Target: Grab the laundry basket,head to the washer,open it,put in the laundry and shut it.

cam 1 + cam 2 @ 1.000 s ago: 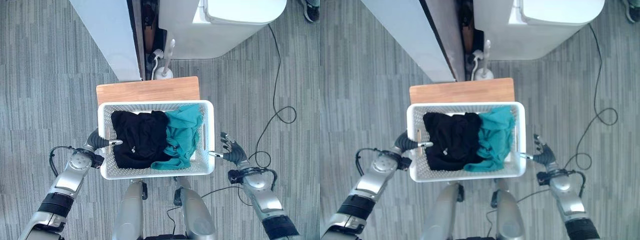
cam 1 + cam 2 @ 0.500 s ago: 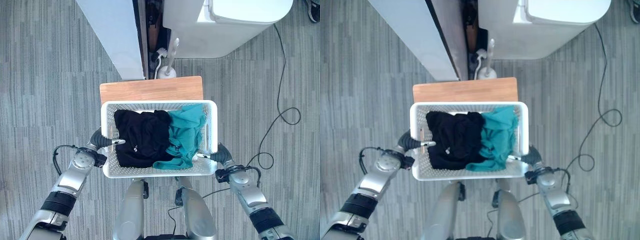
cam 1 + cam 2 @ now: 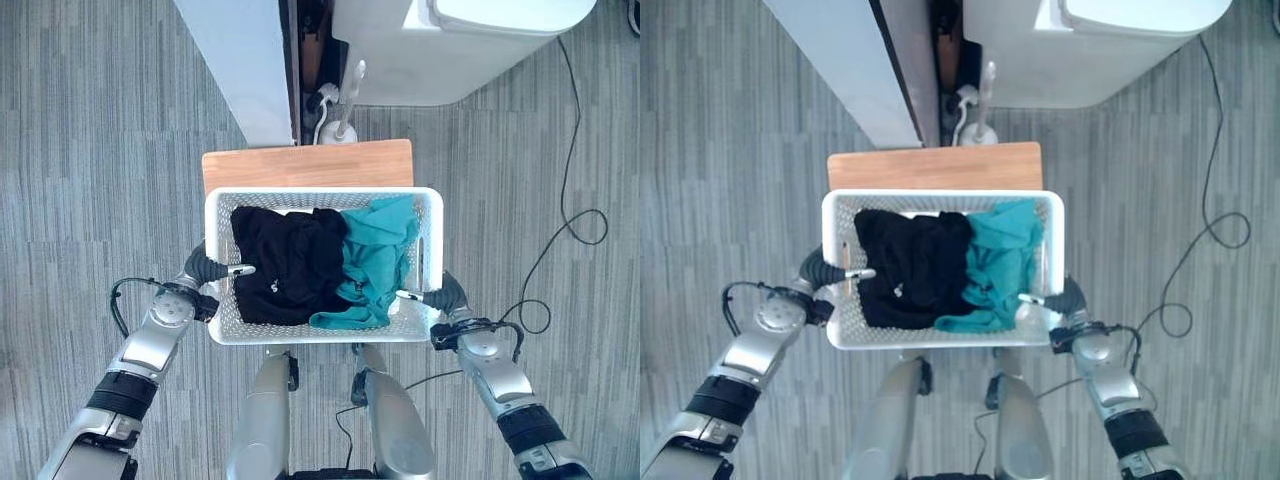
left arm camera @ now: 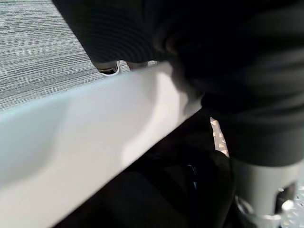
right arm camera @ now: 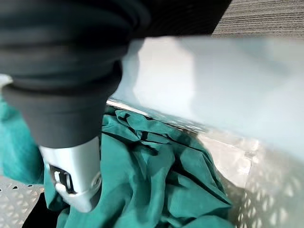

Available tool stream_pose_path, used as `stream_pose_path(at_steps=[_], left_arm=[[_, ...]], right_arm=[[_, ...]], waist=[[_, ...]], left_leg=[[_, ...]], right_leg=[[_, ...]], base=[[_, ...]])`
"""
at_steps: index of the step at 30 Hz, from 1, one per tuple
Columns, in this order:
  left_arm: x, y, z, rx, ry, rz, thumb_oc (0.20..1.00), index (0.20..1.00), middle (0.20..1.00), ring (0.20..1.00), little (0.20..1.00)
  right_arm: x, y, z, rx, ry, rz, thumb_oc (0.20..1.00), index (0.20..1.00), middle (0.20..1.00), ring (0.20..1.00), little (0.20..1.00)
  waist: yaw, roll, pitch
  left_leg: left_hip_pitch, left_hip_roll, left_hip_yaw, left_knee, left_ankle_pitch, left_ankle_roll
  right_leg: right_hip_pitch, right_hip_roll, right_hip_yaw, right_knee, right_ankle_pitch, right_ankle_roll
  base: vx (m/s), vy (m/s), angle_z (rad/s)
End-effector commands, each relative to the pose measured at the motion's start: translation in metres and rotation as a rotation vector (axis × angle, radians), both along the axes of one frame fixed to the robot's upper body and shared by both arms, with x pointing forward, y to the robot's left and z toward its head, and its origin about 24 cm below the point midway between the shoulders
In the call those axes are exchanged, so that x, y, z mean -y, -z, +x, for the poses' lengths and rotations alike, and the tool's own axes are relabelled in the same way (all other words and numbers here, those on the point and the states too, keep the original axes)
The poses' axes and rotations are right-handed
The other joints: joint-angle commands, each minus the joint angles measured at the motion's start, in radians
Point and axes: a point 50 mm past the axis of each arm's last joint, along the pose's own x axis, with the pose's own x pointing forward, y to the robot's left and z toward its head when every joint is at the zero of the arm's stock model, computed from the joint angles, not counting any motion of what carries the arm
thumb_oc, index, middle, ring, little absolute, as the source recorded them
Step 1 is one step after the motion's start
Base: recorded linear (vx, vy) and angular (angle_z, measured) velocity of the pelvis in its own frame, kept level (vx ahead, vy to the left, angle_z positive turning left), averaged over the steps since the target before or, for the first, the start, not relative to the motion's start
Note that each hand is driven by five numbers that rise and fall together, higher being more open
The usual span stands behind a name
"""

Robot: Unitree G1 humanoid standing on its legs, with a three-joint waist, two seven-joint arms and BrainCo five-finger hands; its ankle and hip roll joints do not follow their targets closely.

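Right hand (image 3: 444,297) moved in from open air and hooked onto the basket's side.

From the left eye: white laundry basket (image 3: 222,330) sat on a wooden stool (image 3: 306,165), gripped at both short sides for an even lift, left hand (image 3: 205,270) hooked over one rim. Black clothes (image 3: 285,265) and teal clothes (image 3: 376,262) lay inside. From the right eye: washer (image 3: 1110,40) stood just past the stool, next to a tall white panel (image 3: 840,70), the stool in between. From the left wrist: thumb curled over the rim, inside. From the right wrist: same hold, thumb above teal cloth.
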Motion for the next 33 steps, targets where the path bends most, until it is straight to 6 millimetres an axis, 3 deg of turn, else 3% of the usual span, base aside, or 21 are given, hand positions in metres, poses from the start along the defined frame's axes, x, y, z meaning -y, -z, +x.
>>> stream_pose_path(at_steps=[1, 9, 14, 19, 27, 28, 29, 30, 31, 32, 33], left_arm=[[0.013, 0.012, -0.003, -0.021, 0.043, -0.025, 1.000, 1.000, 1.000, 1.000, 1.000], [0.013, 0.007, -0.002, -0.003, 0.039, -0.025, 1.000, 1.000, 1.000, 1.000, 1.000], [0.013, 0.006, -0.001, 0.006, 0.041, -0.022, 1.000, 1.000, 1.000, 1.000, 1.000], [0.013, 0.007, -0.002, 0.003, 0.042, -0.017, 1.000, 1.000, 1.000, 1.000, 1.000], [0.015, 0.003, 0.000, 0.020, 0.050, -0.017, 1.000, 1.000, 1.000, 1.000, 1.000], [0.016, 0.002, 0.001, 0.025, 0.053, -0.015, 1.000, 1.000, 1.000, 1.000, 1.000], [0.016, 0.002, 0.001, 0.025, 0.053, -0.015, 1.000, 1.000, 1.000, 1.000, 1.000], [0.016, 0.002, 0.001, 0.027, 0.054, -0.011, 1.000, 1.000, 1.000, 1.000, 1.000], [0.016, 0.001, 0.001, 0.032, 0.054, -0.012, 0.551, 0.551, 0.551, 0.551, 0.551], [0.016, 0.001, 0.002, 0.034, 0.049, -0.012, 0.338, 0.338, 0.338, 0.338, 0.338], [0.016, 0.000, 0.002, 0.037, 0.047, -0.014, 0.200, 0.200, 0.200, 0.200, 0.200]], right_arm=[[0.002, -0.009, 0.007, 0.029, 0.043, 0.023, 1.000, 1.000, 1.000, 1.000, 1.000], [-0.002, -0.011, 0.013, 0.028, 0.045, 0.033, 1.000, 1.000, 1.000, 1.000, 1.000], [-0.012, -0.013, 0.014, 0.041, 0.037, 0.138, 1.000, 1.000, 1.000, 1.000, 1.000], [-0.020, -0.029, 0.018, 0.109, -0.005, 0.165, 1.000, 1.000, 1.000, 1.000, 1.000], [-0.026, -0.033, 0.021, 0.116, -0.032, 0.150, 1.000, 1.000, 1.000, 1.000, 1.000], [-0.026, -0.032, 0.021, 0.111, -0.035, 0.151, 0.884, 0.884, 0.884, 0.884, 0.884], [-0.026, -0.032, 0.021, 0.111, -0.035, 0.151, 0.818, 0.818, 0.818, 0.818, 0.818], [-0.027, -0.031, 0.021, 0.106, -0.039, 0.155, 0.573, 0.573, 0.573, 0.573, 0.573], [-0.028, -0.030, 0.021, 0.101, -0.044, 0.163, 0.460, 0.460, 0.460, 0.460, 0.460], [-0.028, -0.029, 0.021, 0.097, -0.047, 0.167, 0.391, 0.391, 0.391, 0.391, 0.391], [-0.029, -0.029, 0.021, 0.097, -0.048, 0.169, 0.200, 0.200, 0.200, 0.200, 0.200]], waist=[[0.016, 0.008, -0.060], [0.025, 0.004, -0.059], [0.027, 0.004, -0.053], [0.029, -0.003, -0.056], [0.032, -0.005, -0.056], [0.033, -0.005, -0.055], [0.032, -0.005, -0.055], [0.032, -0.004, -0.054], [0.032, -0.004, -0.053], [0.032, -0.004, -0.053], [0.032, -0.005, -0.053]], left_leg=[[0.004, 0.048, -0.015, 0.011, -0.055, -0.030], [-0.002, 0.046, -0.019, 0.013, -0.059, -0.027], [-0.005, 0.046, -0.015, 0.019, -0.064, -0.025], [-0.007, 0.041, -0.012, 0.034, -0.079, -0.020], [-0.010, 0.035, -0.010, 0.036, -0.084, -0.017], [-0.012, 0.035, -0.011, 0.037, -0.084, -0.018], [-0.012, 0.035, -0.011, 0.037, -0.084, -0.018], [-0.013, 0.034, -0.011, 0.037, -0.084, -0.018], [-0.015, 0.033, -0.011, 0.037, -0.084, -0.018], [-0.016, 0.033, -0.011, 0.038, -0.084, -0.018], [-0.019, 0.033, -0.012, 0.039, -0.085, -0.019]], right_leg=[[-0.108, -0.097, 0.047, 0.165, -0.072, 0.065], [-0.108, -0.097, 0.044, 0.166, -0.075, 0.066], [-0.110, -0.098, 0.046, 0.166, -0.076, 0.066], [-0.108, -0.099, 0.053, 0.168, -0.075, 0.068], [-0.110, -0.103, 0.052, 0.172, -0.077, 0.069], [-0.110, -0.103, 0.051, 0.171, -0.078, 0.069], [-0.110, -0.103, 0.051, 0.171, -0.078, 0.069], [-0.111, -0.104, 0.051, 0.171, -0.078, 0.069], [-0.112, -0.104, 0.051, 0.171, -0.078, 0.069], [-0.113, -0.104, 0.052, 0.171, -0.078, 0.069], [-0.115, -0.105, 0.052, 0.172, -0.078, 0.069]], base=[[0.03, 0.002, 0.03], [0.00, 0.000, 0.00], [0.01, 0.002, 0.00], [0.03, 0.008, 0.00], [0.01, 0.005, -0.01], [0.00, 0.000, 0.00], [0.00, 0.000, 0.00], [0.00, 0.000, 0.00], [0.00, 0.000, 0.00], [0.00, 0.000, 0.00], [0.00, 0.000, 0.00]])
